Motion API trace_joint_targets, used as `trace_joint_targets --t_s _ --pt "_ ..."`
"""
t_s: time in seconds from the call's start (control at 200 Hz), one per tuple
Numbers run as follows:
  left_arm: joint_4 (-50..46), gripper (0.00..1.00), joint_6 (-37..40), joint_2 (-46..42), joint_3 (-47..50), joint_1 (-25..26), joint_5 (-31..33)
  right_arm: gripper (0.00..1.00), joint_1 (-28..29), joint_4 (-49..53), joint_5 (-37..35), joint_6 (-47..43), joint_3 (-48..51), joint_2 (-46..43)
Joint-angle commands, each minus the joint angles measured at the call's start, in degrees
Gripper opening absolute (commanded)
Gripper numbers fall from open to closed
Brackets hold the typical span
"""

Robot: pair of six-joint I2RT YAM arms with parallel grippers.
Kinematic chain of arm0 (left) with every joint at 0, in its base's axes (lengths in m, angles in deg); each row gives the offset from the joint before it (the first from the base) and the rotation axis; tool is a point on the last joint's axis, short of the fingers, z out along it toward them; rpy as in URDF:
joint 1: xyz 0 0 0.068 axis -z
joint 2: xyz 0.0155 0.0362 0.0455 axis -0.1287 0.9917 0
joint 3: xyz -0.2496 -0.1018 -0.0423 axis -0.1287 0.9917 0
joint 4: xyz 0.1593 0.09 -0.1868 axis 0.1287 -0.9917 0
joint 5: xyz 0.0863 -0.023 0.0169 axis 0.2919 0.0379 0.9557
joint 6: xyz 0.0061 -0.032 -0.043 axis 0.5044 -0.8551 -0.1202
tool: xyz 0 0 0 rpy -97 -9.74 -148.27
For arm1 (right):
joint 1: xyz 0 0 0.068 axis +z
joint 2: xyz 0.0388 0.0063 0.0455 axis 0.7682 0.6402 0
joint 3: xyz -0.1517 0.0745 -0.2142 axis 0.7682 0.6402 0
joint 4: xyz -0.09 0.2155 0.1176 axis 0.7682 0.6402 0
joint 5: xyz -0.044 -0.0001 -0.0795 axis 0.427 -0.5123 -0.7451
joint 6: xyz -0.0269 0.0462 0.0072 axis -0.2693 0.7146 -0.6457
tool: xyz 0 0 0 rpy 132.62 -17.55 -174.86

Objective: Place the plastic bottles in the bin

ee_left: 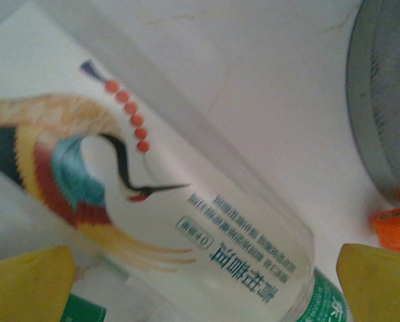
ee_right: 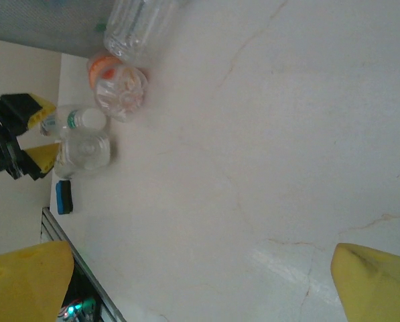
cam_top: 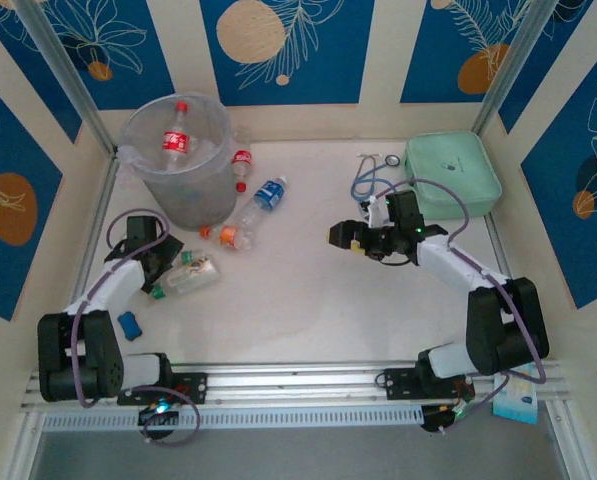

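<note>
on the desk (cam_top: 308, 300) near the bin (cam_top: 183, 195), a likely light, slippery bottle (cam_top: 185, 276) lay between the open left end effector's (ee_left: 203, 288) fingers; its middle looked best to grab. the right end effector (cam_top: 343, 238) was open too.

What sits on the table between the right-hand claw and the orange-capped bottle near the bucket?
Nothing. In the top view, the table is bare between the right claw and the orange-capped bottle.
</note>
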Motion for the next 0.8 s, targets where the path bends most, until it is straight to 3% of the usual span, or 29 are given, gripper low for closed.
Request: trace_joint_targets --t_s 0.0,0.455,0.795 --pt "1.77 1.0 -3.18 1.69 -0.41 -0.46 -0.25 0.99 0.94 1.27 1.51 0.45 -1.82 0.35" --pt "1.78 0.69 -3.94 1.63 -0.7 -0.53 1.86 0.99 2.43 1.47 0.87 0.6 -2.54 1.53" --pt "-4.24 0.54 -2.0 -5.54 -4.19 -0.54 5.57 0.99 2.79 -0.73 2.46 2.03 -2.35 2.12"
